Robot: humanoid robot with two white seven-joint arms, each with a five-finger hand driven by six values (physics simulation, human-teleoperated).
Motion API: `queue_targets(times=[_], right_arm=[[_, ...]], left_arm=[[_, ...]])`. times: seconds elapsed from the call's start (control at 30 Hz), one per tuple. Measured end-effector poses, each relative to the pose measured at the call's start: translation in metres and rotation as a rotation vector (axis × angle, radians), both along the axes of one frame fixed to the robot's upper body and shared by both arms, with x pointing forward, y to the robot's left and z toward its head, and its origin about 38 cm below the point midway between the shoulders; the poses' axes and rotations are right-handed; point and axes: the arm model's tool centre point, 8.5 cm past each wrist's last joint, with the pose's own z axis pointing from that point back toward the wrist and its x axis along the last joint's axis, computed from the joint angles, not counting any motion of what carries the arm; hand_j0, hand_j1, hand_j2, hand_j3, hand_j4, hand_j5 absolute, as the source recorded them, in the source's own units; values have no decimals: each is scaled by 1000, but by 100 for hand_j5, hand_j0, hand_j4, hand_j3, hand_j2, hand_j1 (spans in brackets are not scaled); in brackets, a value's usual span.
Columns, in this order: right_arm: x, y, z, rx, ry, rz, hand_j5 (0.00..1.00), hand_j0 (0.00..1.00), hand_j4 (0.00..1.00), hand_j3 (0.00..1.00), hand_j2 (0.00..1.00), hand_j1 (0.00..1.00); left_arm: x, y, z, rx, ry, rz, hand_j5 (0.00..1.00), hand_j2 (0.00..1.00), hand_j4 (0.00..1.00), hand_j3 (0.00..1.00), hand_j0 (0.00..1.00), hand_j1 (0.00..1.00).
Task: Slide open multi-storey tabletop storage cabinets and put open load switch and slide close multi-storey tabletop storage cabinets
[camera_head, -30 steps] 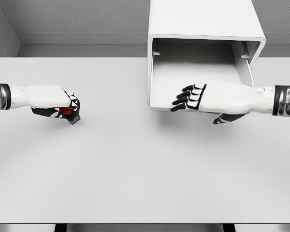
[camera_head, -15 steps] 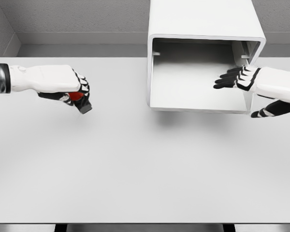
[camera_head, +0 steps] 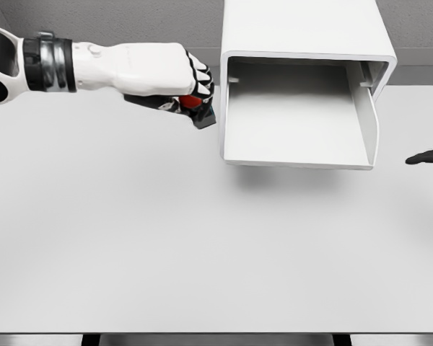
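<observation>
1. Left robot hand [camera_head: 177, 76] — the arm enters from the upper left and runs roughly level toward the right. The fingers are curled down around the load switch [camera_head: 197, 109], gripping it; the switch shows as a red part with a dark body protruding below and to the right of the knuckles.

2. Governing relation — the open drawer [camera_head: 296, 148] of the storage cabinet [camera_head: 303, 29] lies directly to the right of the left robot hand. The drawer's near left wall stands just beside the switch, apart from it, with a narrow gap visible. The drawer's long axis runs left to right, and its interior shows nothing inside.

3. Judgement: the next move calls for carrying the switch rightward over the left wall, then lowering it into the tray. The wall edge is the likely point of collision for the dark body hanging below the fingers.

4. Height of the switch relative to the wall top cannot be determined from this view.

5. Right robot hand [camera_head: 427, 156] — only dark fingertips show at the right edge, above the worktop [camera_head: 202, 245], well apart from the drawer. Its grip state cannot be determined. The left robot hand is the nearer one.
</observation>
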Motion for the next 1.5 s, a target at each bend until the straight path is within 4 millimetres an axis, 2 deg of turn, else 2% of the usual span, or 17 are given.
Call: queue_targets(times=[0.1,0.17,0.27,0.4,0.47,0.57,0.77,0.8,0.83,0.93,1.0,1.1,1.3,1.4,1.5], right_arm=[[-11,-2,-15,-30,12,-26,41,41,41,41,41,41],[-18,6,-28,-46,31,-14,42,42,42,42,42,42],[-19,21,-39,-73,46,24,42,42,42,42,42,42],[-21,31,-48,-87,65,54,45,45,45,45,45,45],[-21,33,-50,-90,68,60,46,46,46,46,46,46],[-21,35,-51,-90,71,64,46,46,46,46,46,46],[-21,35,-52,-91,74,67,47,47,47,47,47,47],[-21,36,-51,-92,71,67,47,47,47,47,47,47],[-19,36,-50,-92,65,68,47,47,47,47,47,47],[-12,37,-40,-93,30,69,47,47,47,47,47,47],[-7,38,-31,-94,1,71,47,47,47,47,47,47],[6,44,-16,-96,-51,90,47,47,47,47,47,47],[5,58,-35,-95,10,143,49,49,49,49,49,49],[5,60,-37,-95,16,150,49,49,49,49,49,49],[10,67,-35,-93,9,170,49,49,49,49,49,49]], left_arm=[[11,-38,3,-42,11,-40,37,37,37,37,37,37],[21,-64,5,-59,19,-54,37,37,37,37,37,37],[31,-102,-10,-43,31,-59,37,37,37,37,37,37],[35,-154,-25,2,11,-71,38,38,38,38,38,38],[35,-169,-28,4,3,-67,39,39,39,39,39,39],[34,-182,-31,16,-3,-68,39,39,39,39,39,39],[33,-186,-28,57,-27,-81,42,42,42,42,42,42],[34,-185,-27,59,-24,-84,47,47,47,47,47,47],[34,-185,-27,66,-22,-88,63,63,63,63,63,63],[38,-183,-27,35,29,-95,90,90,90,90,90,90],[40,-181,-28,17,56,-97,97,97,97,97,97,97],[41,-180,-29,5,77,-99,99,99,99,99,99,99],[41,-179,-25,21,67,-108,100,100,100,100,100,100],[38,-158,-17,46,25,-110,100,100,100,100,100,100],[28,-119,14,-75,30,-116,100,100,100,100,100,100]])
